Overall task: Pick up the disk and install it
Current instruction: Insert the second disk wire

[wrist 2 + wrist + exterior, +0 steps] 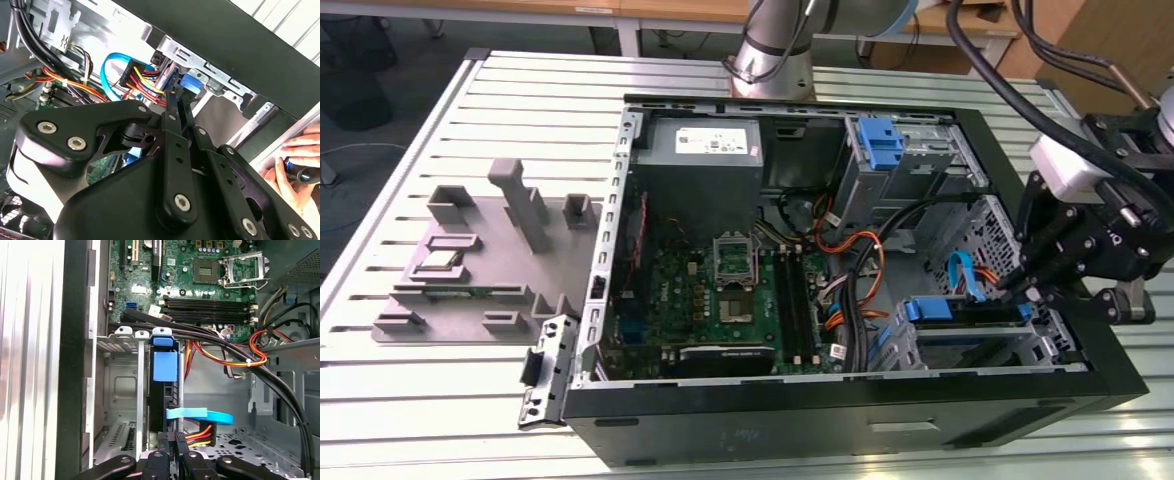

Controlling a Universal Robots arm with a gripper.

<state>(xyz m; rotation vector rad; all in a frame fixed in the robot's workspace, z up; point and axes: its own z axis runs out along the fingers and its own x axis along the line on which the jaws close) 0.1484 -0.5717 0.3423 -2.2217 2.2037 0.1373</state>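
Black two-finger gripper (172, 450) w/ jaws pinched narrow on end of blue-framed flat black disk (165, 370); disk edge-on in grey metal drive cage (117, 385), long axis running straight ahead from jaws.

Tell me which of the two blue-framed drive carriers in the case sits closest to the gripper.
The lower one, in the cage at the case's front corner, right beside the gripper. The other carrier stands far off, near the power supply.

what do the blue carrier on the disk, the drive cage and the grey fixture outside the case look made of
Blue carrier frame on the disk: plastic, matte, evenly coloured. Silver perforated drive cage: likely bare sheet metal, dull sheen, stamped holes. Grey slotted fixture: probably plastic, flat matte grey.
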